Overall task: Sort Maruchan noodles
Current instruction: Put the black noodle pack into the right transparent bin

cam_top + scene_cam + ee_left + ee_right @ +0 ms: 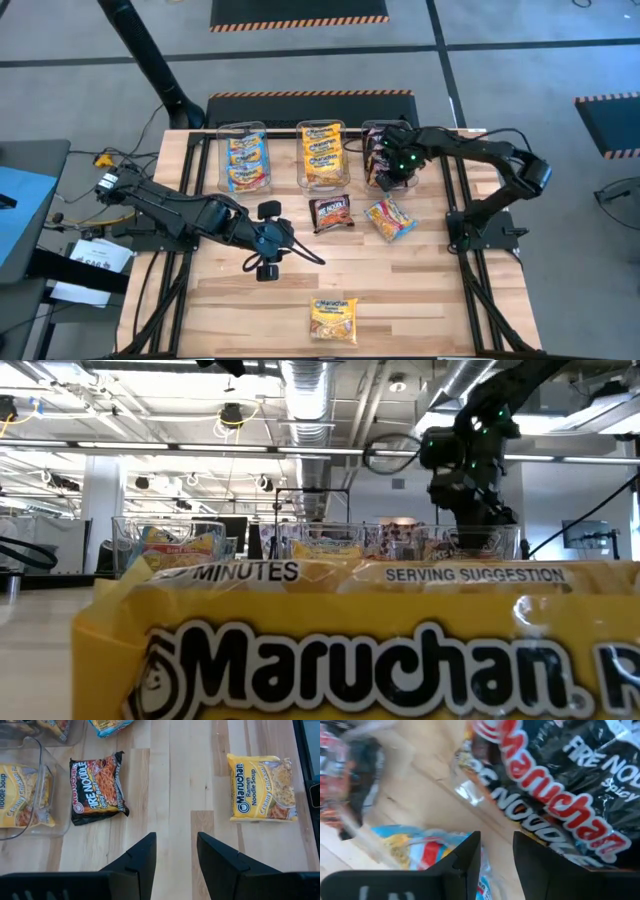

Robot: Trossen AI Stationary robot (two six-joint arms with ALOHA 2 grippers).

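On the wooden table [420, 290], three clear bins stand in a row along the far edge: the left bin [242, 157] holds blue-and-yellow packets, the middle bin [322, 155] yellow-orange ones, the right bin [385, 160] black-red ones. The right gripper [398, 172] hangs over the right bin, its fingers a little apart with nothing between them, above the black packets there. The left gripper [300, 250] hovers well above the middle of the table, fingers parted and empty. Three packets lie loose: a black packet [331, 212] just in front of the middle bin, a blue-pink packet [390, 219] beside it, and a yellow packet [334, 319] near the front edge, well apart.
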